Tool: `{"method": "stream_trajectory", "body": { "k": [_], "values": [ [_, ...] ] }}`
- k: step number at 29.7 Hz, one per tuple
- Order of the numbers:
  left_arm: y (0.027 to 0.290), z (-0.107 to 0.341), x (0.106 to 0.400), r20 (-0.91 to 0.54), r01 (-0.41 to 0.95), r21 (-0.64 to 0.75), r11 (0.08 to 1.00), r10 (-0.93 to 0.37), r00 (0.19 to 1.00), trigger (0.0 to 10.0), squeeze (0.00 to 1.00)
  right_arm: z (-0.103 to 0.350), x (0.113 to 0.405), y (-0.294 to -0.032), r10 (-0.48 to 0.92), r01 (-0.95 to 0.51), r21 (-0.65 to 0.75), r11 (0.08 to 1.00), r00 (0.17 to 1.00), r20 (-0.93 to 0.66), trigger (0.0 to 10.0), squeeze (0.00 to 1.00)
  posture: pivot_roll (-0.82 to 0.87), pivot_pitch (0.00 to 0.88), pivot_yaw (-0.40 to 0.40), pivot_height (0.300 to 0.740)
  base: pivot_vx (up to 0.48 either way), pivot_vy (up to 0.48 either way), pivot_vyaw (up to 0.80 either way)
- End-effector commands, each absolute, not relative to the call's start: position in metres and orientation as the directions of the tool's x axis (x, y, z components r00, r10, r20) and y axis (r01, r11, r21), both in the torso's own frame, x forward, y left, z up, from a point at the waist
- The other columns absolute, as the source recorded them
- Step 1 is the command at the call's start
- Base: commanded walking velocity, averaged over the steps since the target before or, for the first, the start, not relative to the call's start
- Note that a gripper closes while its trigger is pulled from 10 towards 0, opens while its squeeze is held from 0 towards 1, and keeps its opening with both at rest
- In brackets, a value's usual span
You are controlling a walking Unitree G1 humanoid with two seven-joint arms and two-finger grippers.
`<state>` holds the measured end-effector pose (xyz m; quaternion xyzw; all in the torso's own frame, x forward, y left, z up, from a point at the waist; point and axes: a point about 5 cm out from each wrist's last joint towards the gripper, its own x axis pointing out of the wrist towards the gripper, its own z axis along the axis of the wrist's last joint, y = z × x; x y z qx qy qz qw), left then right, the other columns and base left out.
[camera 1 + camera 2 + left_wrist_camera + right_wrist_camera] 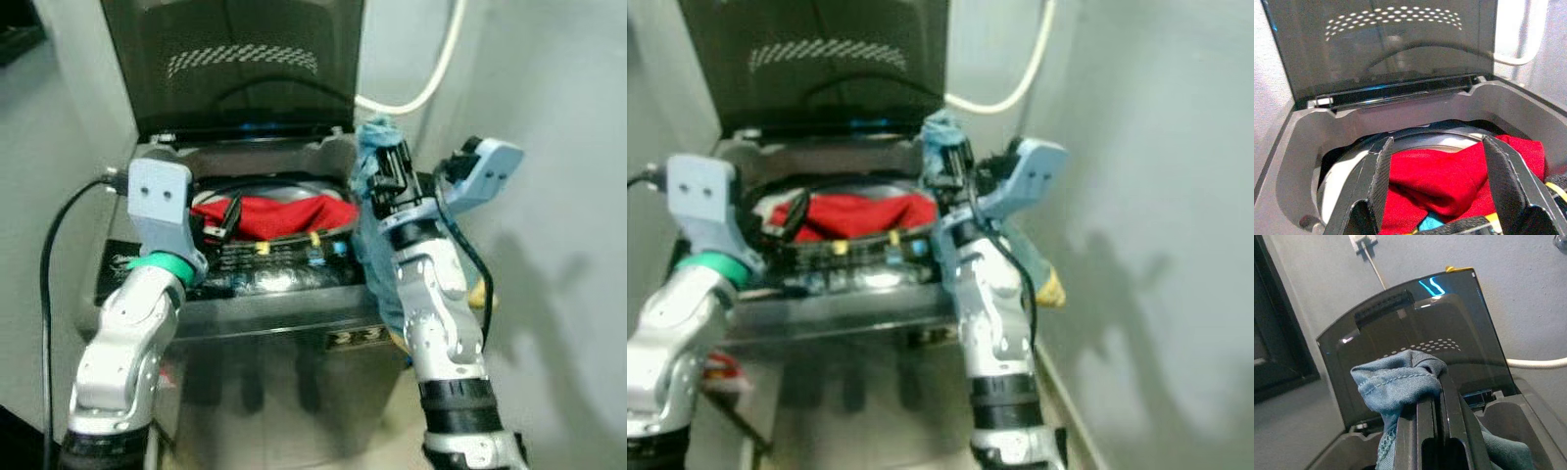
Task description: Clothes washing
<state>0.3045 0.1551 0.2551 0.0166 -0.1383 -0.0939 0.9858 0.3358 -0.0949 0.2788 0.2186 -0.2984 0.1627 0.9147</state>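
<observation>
My right gripper (1440, 431) pinches a fold of the blue denim garment (377, 259) at the right rim of the washing machine (294, 304), most of the cloth hanging outside. My left gripper (1442, 186) hovers spread wide over the red garment (1449, 176) in the drum. Releasing here, I judge the denim could slide to the floor.

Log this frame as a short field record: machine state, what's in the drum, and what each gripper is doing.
machine: top-loading washing machine, lid raised
drum contents: red garment
left gripper: open, poised over the drum, holding nothing
right gripper: shut on blue denim garment, at the machine's right edge
denim position: hanging down outside the machine's right side, not yet in the drum
background: white hose on the wall
</observation>
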Motion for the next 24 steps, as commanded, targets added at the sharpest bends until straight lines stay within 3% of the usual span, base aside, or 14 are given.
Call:
{"method": "stream_trajectory", "body": {
  "k": [1,20,22,24],
  "values": [
    [0.157,0.251,0.304,0.252,0.174,0.069,0.982,-0.186,0.950,10.0,0.00,0.278,0.335,-0.090,0.181,-0.437,0.293,0.851,0.766,0.617,10.0,0.00,0.09,0.012,0.045,0.740,0.000,0.000,0.00],
    [0.155,0.253,0.306,0.261,0.182,0.084,0.980,-0.197,0.945,10.0,0.00,0.277,0.334,-0.088,0.199,-0.441,0.268,0.857,0.762,0.616,10.0,0.00,0.09,0.016,0.050,0.740,0.000,0.000,0.00],
    [0.152,0.264,0.305,0.320,0.198,0.169,0.965,-0.244,0.915,10.0,0.00,0.292,0.332,-0.078,0.267,-0.493,0.173,0.853,0.695,0.668,10.0,0.00,0.09,0.024,0.051,0.740,0.000,0.000,0.00],
    [0.152,0.264,0.305,0.320,0.198,0.169,0.965,-0.244,0.915,10.0,0.00,0.292,0.332,-0.078,0.267,-0.493,0.173,0.853,0.695,0.668,10.0,0.00,0.09,0.024,0.051,0.740,0.000,0.000,0.00]
  ]
}}
